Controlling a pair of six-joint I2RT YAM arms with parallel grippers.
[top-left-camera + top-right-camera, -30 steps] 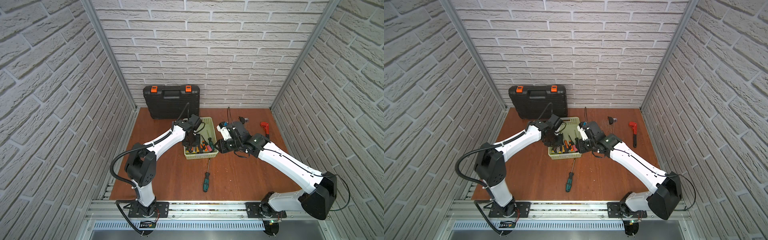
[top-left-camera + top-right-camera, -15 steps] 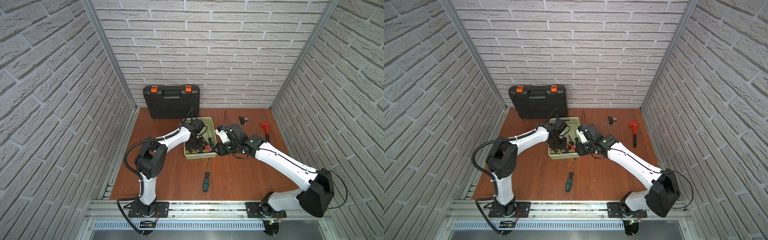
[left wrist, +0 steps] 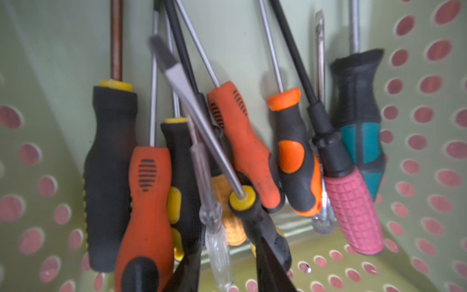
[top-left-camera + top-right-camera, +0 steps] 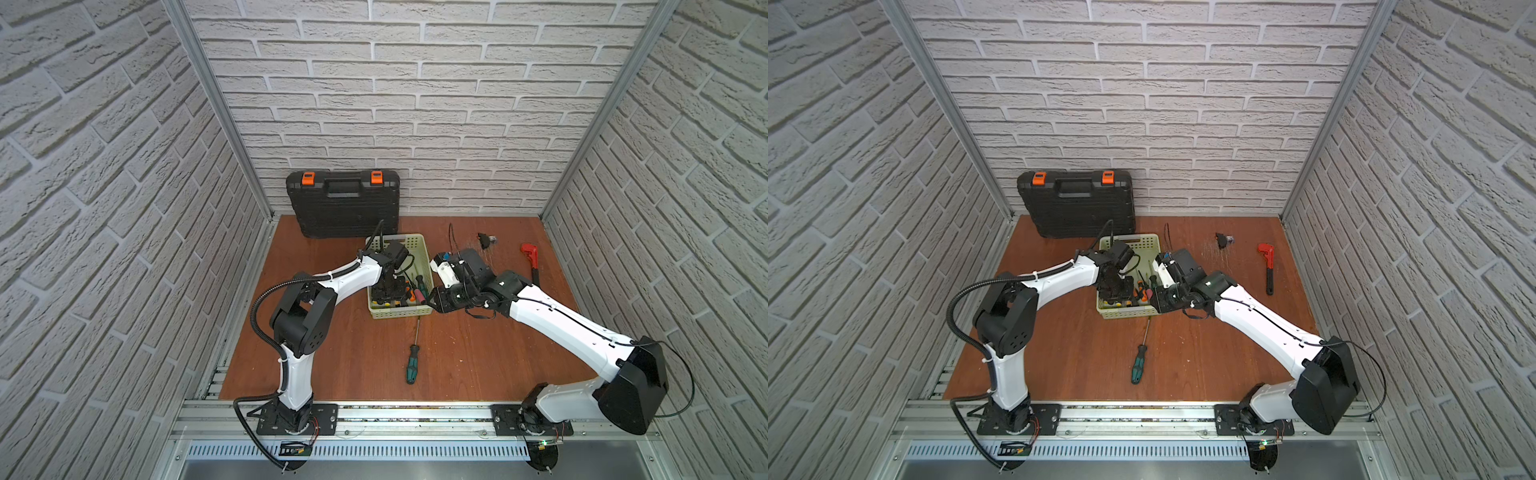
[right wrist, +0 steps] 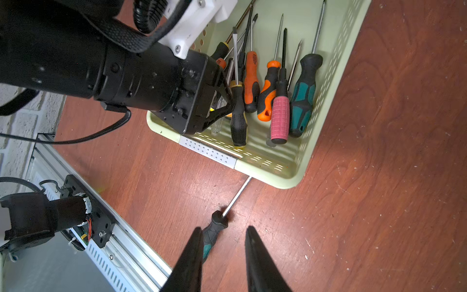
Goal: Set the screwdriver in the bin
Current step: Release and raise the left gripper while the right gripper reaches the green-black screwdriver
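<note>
A reddish-brown wooden table [image 4: 332, 357] sat inside a booth of pale grey brick-patterned walls, with two white-and-black robot arms bolted to a metal rail at its near edge. On the near side of the bin [image 4: 397, 313], a pale green perforated basket, a green-handled screwdriver [image 4: 411, 368] lay flat on the bare wood. Its metal tip reached the bin's near wall, though whether it touched could not be told. The right gripper [image 5: 224, 228] hung just beside the bin's near right corner, its two black fingers spread apart and empty, aimed towards that screwdriver's handle. Inside the bin, close to its near wall, the left gripper [image 4: 388, 293] reached down among a heap of screwdrivers with orange, pink, teal and black handles. Its fingers [image 3: 181, 276] stood parted on either side of a black-and-yellow screwdriver [image 5: 238, 113]. A gap showed beside the handle, so the tool looked let go, resting aslant on the heap inside the bin. Beyond the bin, a black tool case [image 4: 343, 208] with orange latches stood against the back wall. To the bin's far right lay a small dark object [image 4: 484, 240] and a red wrench [image 4: 532, 266]. Three things looked likely to go wrong. The left gripper might snag the slanting handle as it rose and flip it out. The robot arms might collide if both worked over the bin together. A pull on the green-handled screwdriver might drag the light bin along by the shaft.
</note>
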